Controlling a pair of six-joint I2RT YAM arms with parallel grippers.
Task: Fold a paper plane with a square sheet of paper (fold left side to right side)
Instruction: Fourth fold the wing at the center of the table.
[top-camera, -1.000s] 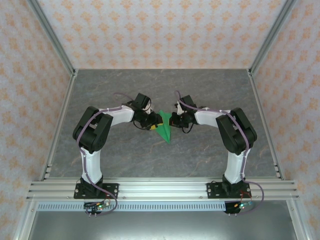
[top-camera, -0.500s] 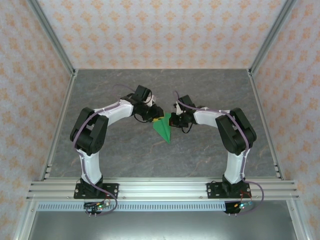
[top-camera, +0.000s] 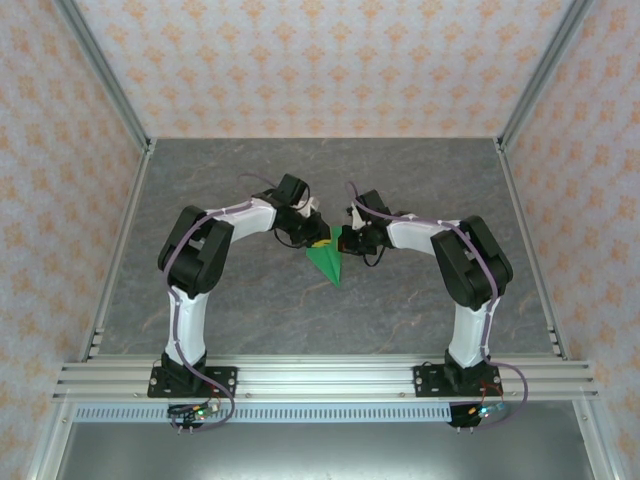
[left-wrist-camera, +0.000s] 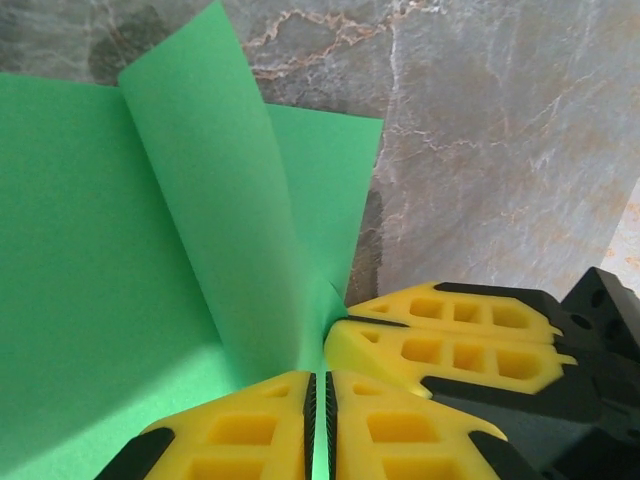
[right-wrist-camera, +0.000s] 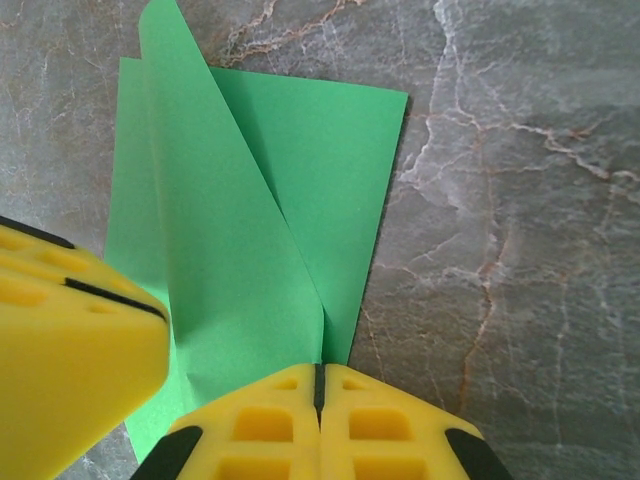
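Left end effector (left-wrist-camera: 318, 385): pads part open, sliver of green showing in the gap btwn them, i.e. not clamped on the paper (top-camera: 328, 262). Right end effector (right-wrist-camera: 319, 372): pads closed to a hairline w/ the paper edge running into the seam; judged clamped on the same sheet, tho the pinched strip itself is hidden. The two tips sit just beside each other, nearly touching, at the wide end of the paper; from there the sheet tapers away to a point on the arm-base side. Paper is already a creased, pointed shape, not a flat square. Directly ahead of both tips a raised flap (left-wrist-camera: 205, 190) stands up off the lower layers, which lie on the tabletop (top-camera: 420, 180). Reason for right-hand grip, as judged: one pinch holds the sheet at one pivot, so the left half can be swung over onto the right w/o the sheet sliding. Grip at the edge, not mid-panel, leaves the crease line free to form. Step in hand: approx. mid-task, left-to-right fold being set up or started. Next move needs the right end effector as anchor, low to the tabletop, while the left carries its layer across. Risk: thin paper may tear or buckle if the right tip pulls away.
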